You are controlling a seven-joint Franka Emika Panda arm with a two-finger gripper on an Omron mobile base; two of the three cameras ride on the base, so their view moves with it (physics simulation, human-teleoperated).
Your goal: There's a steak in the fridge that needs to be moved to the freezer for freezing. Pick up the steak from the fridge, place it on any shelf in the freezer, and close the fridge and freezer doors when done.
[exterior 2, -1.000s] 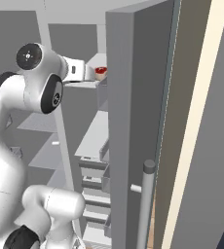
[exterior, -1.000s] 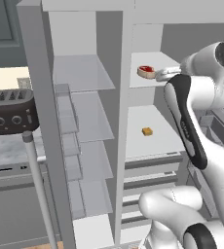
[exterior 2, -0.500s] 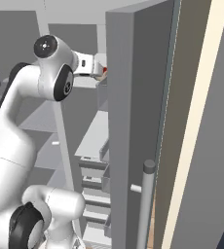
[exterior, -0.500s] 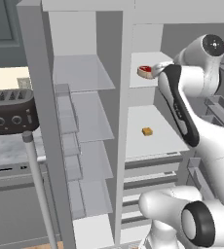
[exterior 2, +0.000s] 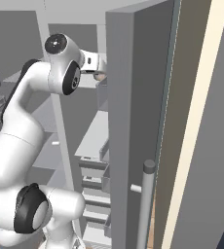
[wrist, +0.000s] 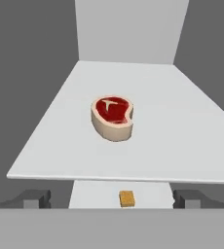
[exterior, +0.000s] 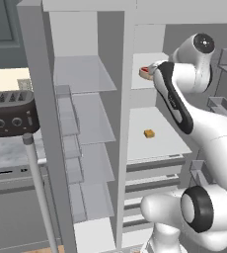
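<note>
Steak (wrist: 112, 117) alone on white fridge shelf (wrist: 182, 141); orange cube (wrist: 127, 198) one shelf below; fingers' gap can't tell.

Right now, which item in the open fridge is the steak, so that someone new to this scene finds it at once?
Start at the tall grey side-by-side unit and take its wider, white-shelved fridge compartment. On the upper white shelf lies the steak, a small flat red piece with a pale tan rim and a white mark. The small orange-yellow cube sits one shelf lower.
</note>
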